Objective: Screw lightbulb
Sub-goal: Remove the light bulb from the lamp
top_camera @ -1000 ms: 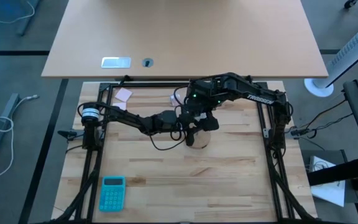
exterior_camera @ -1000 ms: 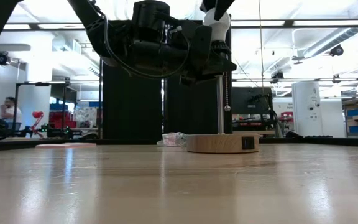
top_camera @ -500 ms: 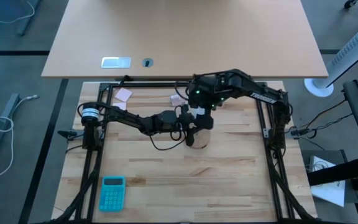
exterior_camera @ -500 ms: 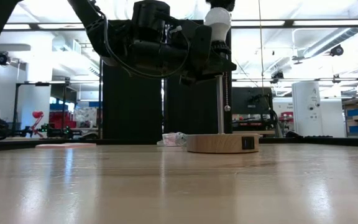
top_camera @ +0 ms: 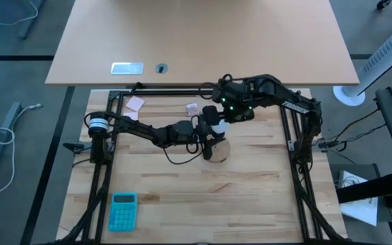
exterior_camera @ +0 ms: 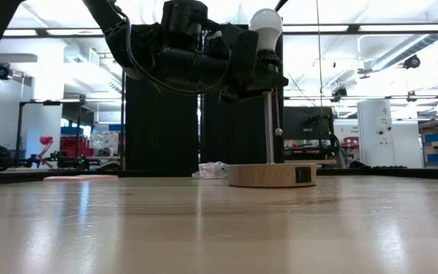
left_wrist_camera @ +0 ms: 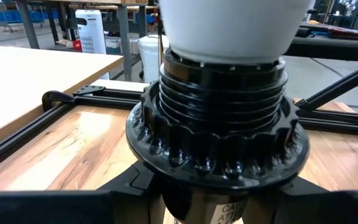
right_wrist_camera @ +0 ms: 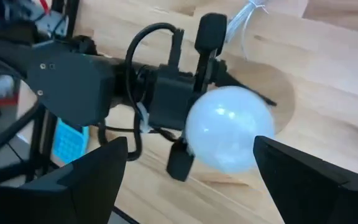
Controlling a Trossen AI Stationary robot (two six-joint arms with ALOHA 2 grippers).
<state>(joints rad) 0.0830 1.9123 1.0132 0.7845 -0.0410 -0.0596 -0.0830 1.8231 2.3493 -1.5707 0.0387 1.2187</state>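
Near to far. Wooden disc [exterior_camera: 272,176] on the table [exterior_camera: 219,228], bearing a thin upright post. Atop the post, the black socket [left_wrist_camera: 219,134] carries the lightbulb [exterior_camera: 265,25], seated upright. Left gripper [top_camera: 209,138] is closed around the socket just beneath the bulb, fingers on either side. Right gripper [right_wrist_camera: 185,180] hangs above and slightly beyond the bulb, its fingers [right_wrist_camera: 98,174] spread wide and holding nothing; the bulb [right_wrist_camera: 229,129] lies between and below them, clear of both. Teal calculator [top_camera: 122,210] lies well apart, at the table's near left.
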